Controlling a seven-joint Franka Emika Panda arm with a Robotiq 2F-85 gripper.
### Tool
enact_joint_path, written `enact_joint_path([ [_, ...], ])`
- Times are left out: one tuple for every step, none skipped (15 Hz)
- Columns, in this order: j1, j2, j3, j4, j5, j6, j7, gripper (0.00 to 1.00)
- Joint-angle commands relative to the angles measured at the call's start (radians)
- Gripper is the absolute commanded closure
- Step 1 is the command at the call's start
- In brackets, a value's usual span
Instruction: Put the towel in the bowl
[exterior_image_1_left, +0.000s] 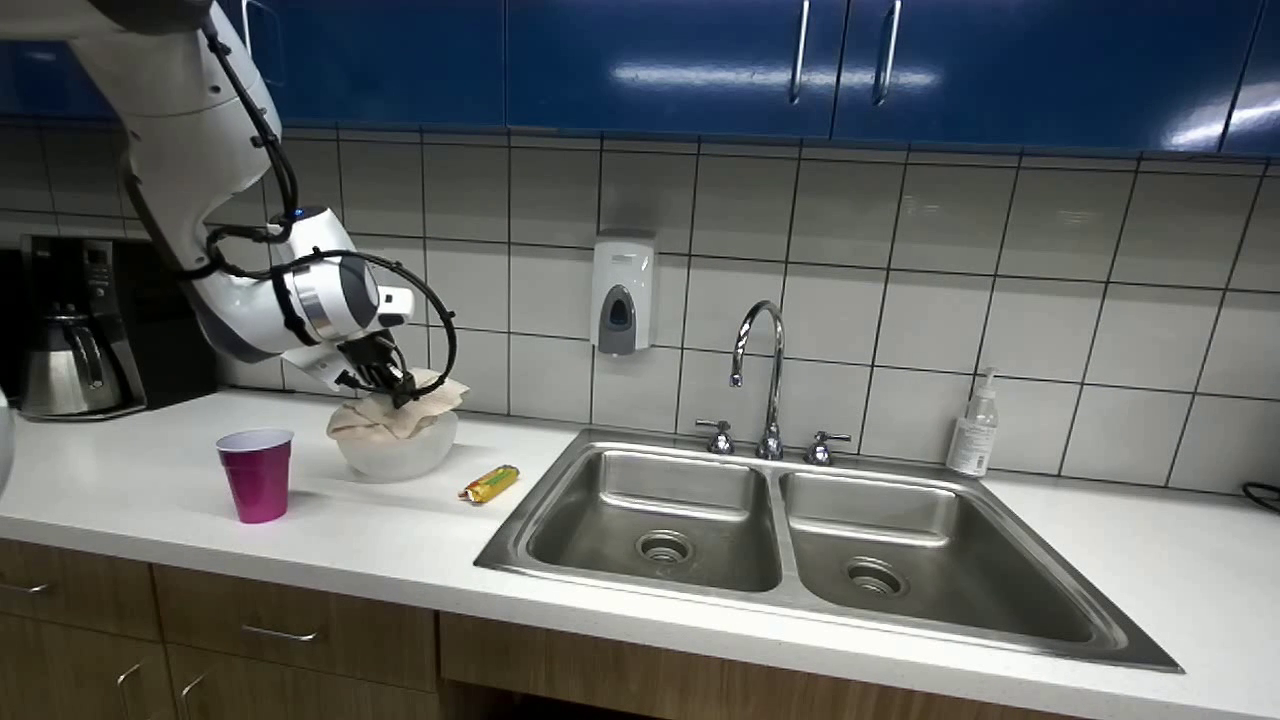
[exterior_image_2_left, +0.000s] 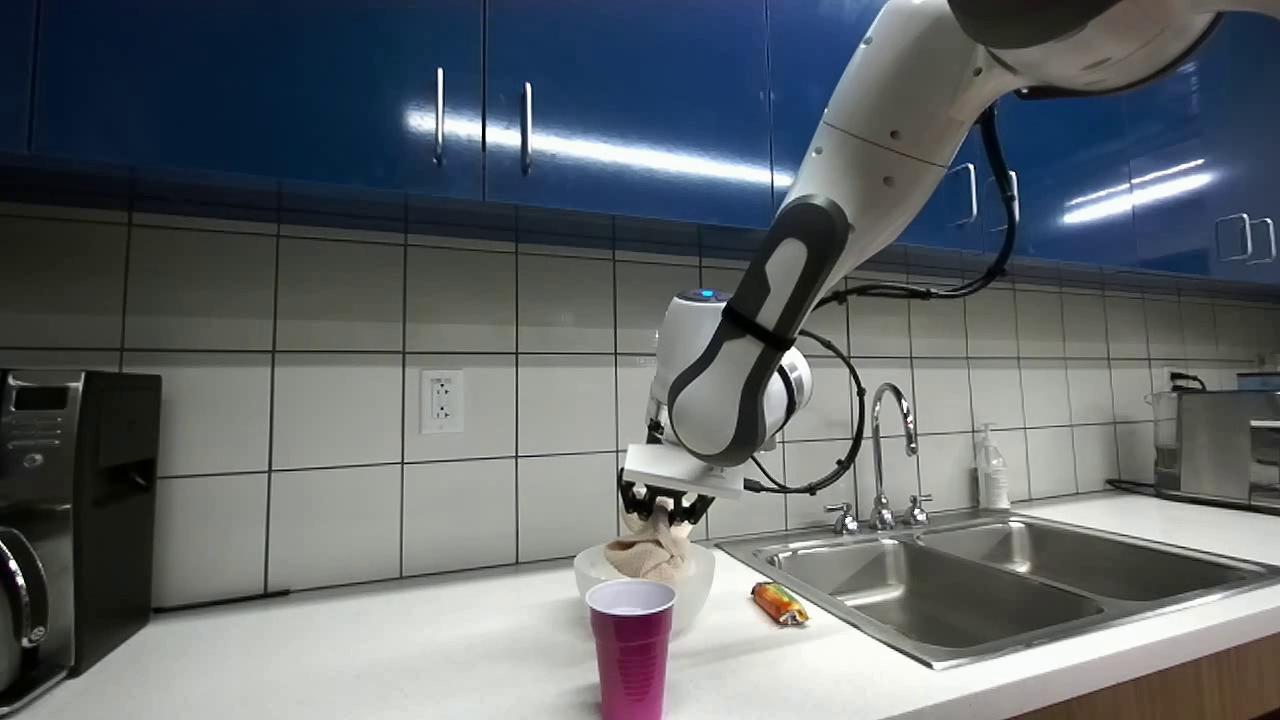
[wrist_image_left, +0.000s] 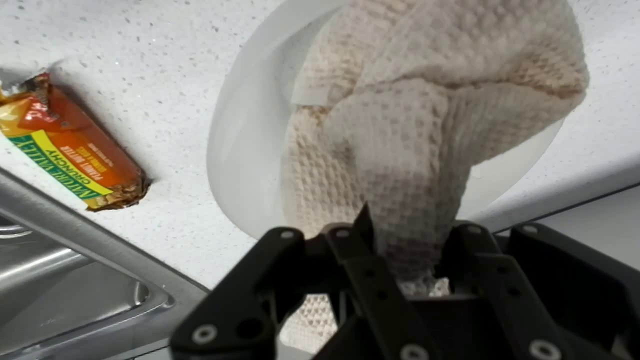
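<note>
The towel is beige with a waffle texture. It is bunched in and above the bowl in both exterior views (exterior_image_1_left: 385, 418) (exterior_image_2_left: 648, 555) and fills the middle of the wrist view (wrist_image_left: 400, 125). The bowl is white and translucent on the counter (exterior_image_1_left: 400, 458) (exterior_image_2_left: 695, 590), and its rim and wall show around the towel in the wrist view (wrist_image_left: 245, 150). My gripper (wrist_image_left: 405, 240) points down over the bowl, also in both exterior views (exterior_image_1_left: 390, 385) (exterior_image_2_left: 665, 510). A raised fold of towel fills the gap between its fingers, touching both. The towel's lower part inside the bowl is partly hidden.
A granola bar in a yellow-orange wrapper (exterior_image_1_left: 490, 484) lies beside the bowl, toward the metal double sink (exterior_image_1_left: 780, 580). A magenta cup (exterior_image_1_left: 260, 475) stands near the bowl. A coffee maker (exterior_image_1_left: 75, 370) stands farther along the counter. The tiled wall is close behind the bowl.
</note>
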Motion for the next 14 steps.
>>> enact_joint_path([
  [0.017,0.015,-0.018,0.033,0.006,-0.039,0.031,0.59],
  [0.018,0.017,-0.019,0.033,0.006,-0.04,0.034,0.52],
  [0.019,0.017,-0.02,0.033,0.005,-0.04,0.037,0.46],
  [0.019,0.017,-0.02,0.033,0.005,-0.04,0.039,0.37],
  [0.019,0.016,-0.021,0.032,0.004,-0.039,0.041,0.31],
  [0.019,0.014,-0.02,0.031,0.004,-0.038,0.041,0.22],
  [0.02,0.012,-0.021,0.03,0.003,-0.038,0.043,0.16],
  [0.02,0.011,-0.021,0.029,0.002,-0.037,0.043,0.07],
  [0.02,0.01,-0.02,0.028,0.002,-0.037,0.043,0.01],
  [0.021,0.008,-0.02,0.026,0.002,-0.036,0.043,0.0],
  [0.021,0.007,-0.02,0.026,0.001,-0.035,0.044,0.0],
  [0.022,0.006,-0.019,0.024,0.001,-0.035,0.044,0.0],
  [0.021,0.002,-0.018,0.021,0.002,-0.033,0.043,0.0],
  [0.021,-0.003,-0.017,0.016,0.001,-0.029,0.042,0.0],
])
